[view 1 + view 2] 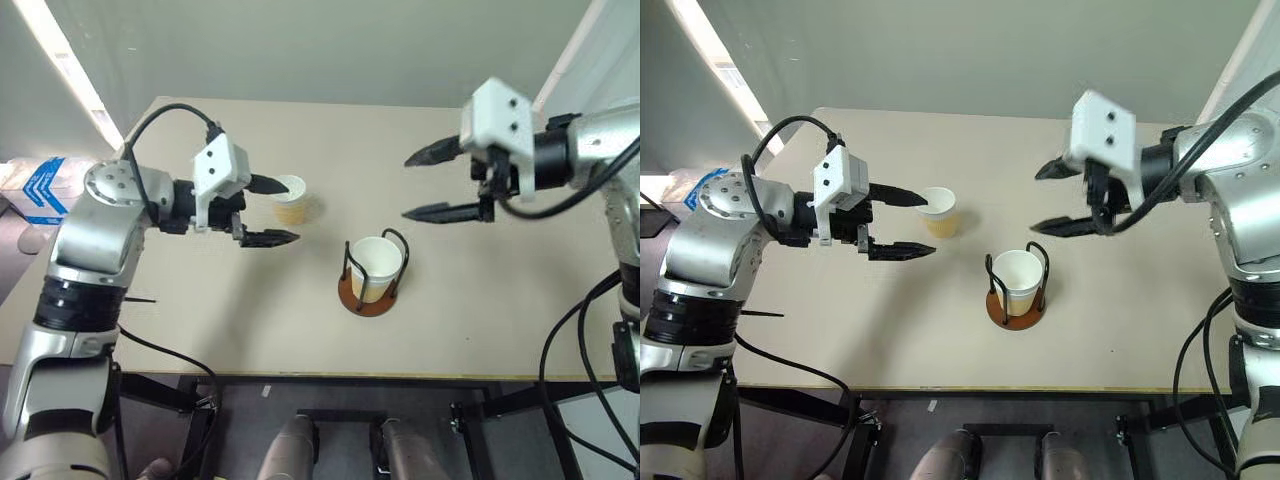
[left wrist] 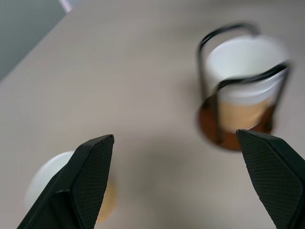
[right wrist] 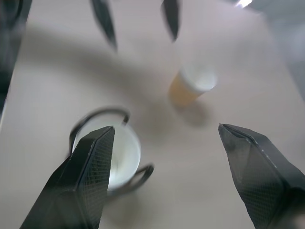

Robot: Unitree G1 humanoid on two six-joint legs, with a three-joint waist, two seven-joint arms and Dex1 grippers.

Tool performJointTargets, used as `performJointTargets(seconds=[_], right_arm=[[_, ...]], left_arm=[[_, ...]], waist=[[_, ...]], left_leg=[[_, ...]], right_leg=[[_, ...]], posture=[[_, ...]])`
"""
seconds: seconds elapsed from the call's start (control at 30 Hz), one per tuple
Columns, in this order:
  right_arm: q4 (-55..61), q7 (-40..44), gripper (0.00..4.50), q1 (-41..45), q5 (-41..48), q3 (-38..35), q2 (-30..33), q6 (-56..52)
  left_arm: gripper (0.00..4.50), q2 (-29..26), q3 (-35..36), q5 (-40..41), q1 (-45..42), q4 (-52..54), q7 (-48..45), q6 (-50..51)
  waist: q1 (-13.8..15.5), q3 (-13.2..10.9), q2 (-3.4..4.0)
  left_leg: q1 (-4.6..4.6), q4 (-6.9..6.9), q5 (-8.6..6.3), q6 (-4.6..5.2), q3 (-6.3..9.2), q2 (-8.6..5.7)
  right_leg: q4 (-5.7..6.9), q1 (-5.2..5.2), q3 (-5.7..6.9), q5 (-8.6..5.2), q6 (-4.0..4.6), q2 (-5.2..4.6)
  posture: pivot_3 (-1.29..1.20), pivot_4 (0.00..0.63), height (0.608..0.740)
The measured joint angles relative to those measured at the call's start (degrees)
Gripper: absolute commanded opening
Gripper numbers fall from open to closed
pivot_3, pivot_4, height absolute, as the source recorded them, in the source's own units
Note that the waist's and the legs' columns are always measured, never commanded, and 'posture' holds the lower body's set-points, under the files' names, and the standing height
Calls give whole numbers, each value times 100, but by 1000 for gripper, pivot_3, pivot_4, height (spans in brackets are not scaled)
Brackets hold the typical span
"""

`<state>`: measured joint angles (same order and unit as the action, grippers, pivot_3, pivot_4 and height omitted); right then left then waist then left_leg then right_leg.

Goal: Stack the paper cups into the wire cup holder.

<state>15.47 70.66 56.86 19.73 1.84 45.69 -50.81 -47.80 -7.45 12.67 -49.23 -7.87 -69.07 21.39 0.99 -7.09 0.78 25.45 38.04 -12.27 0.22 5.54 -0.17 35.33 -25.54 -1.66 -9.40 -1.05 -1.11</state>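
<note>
Beige table with a dark front edge. Blue-and-white printed package lies off the table's left side, partly hidden.

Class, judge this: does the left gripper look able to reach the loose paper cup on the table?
Probably yes: the left gripper is open right beside the loose paper cup, with nothing between them.

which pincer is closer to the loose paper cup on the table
Left. The left pincer reaches right beside the loose paper cup; the right pincer hangs farther off.
</note>
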Motion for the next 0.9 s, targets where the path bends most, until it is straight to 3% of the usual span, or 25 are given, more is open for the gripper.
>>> performJointTargets(seconds=[0.23,0.4,0.6,0.9], right_arm=[[469,-1308,3674,-720,1483,-1556,-1052,-1307],[732,-1909,3674,-1044,2413,-2203,-1225,-1904],[967,-2207,3674,-1430,3086,-2368,-1094,-1952],[1010,-2530,3674,-1636,3520,-2363,-821,-1670]], left_arm=[[4500,486,-650,-1177,-510,-1375,421,-1199],[4500,803,-884,-1647,-1004,-2303,491,-1800],[4500,1178,-1178,-2299,-1477,-3369,802,-2622],[4500,1324,-1527,-3088,-1826,-4467,1195,-3336]], waist=[[7,-2,0],[23,-2,-1],[32,-2,0],[28,-2,0]], left_leg=[[7,2,2,0,-2,-8],[9,0,1,1,0,-9],[12,0,-1,3,-1,-11],[14,1,-2,5,-1,-12]], right_leg=[[4,-12,-4,4,-7,-2],[0,-10,-4,19,-32,-2],[-7,-12,-6,31,-52,-3],[-10,-12,-6,35,-61,-2]], posture=[[0,150,740],[0,150,740],[0,150,740],[0,150,740]])
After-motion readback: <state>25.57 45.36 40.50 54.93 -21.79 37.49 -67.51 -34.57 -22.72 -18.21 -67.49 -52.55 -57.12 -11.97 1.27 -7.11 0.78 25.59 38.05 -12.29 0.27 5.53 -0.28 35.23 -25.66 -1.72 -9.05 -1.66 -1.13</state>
